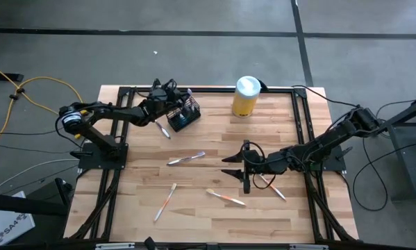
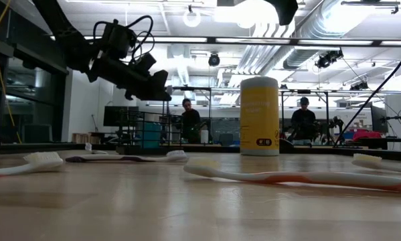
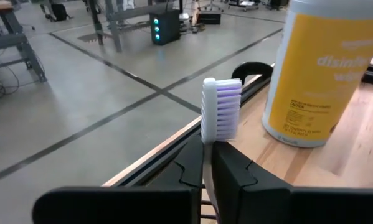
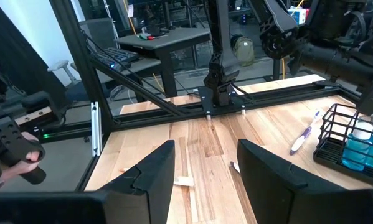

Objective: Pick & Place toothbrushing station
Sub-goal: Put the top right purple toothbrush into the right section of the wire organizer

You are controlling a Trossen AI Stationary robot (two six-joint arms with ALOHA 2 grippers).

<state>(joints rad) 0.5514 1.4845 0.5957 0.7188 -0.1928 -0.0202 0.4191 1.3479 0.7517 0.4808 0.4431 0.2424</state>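
The black wire-mesh holder (image 1: 185, 117) stands on the table at the far left-centre, with blue items inside it; it also shows in the right wrist view (image 4: 351, 140). My left gripper (image 1: 182, 102) hangs just over the holder, shut on a white toothbrush with purple-and-white bristles (image 3: 221, 109). It shows raised above the table in the low view (image 2: 150, 86). My right gripper (image 1: 239, 169) is open and empty, high over the table's middle right (image 4: 205, 165). My left gripper pinches the toothbrush's handle (image 3: 206, 165) between its two fingers, a little below the head. The brush lies along the fingers, and its head (image 3: 222, 106) sticks out past the fingertips. The rest of the handle is hidden by the gripper.
A yellow canister with a white lid (image 1: 246, 97) stands at the far edge, right of the holder. A purple toothbrush (image 1: 163, 129) lies beside the holder. More toothbrushes (image 1: 271, 187) lie mid-table (image 1: 187, 158), near left (image 1: 164, 201), near centre (image 1: 226, 198) and by my right gripper.
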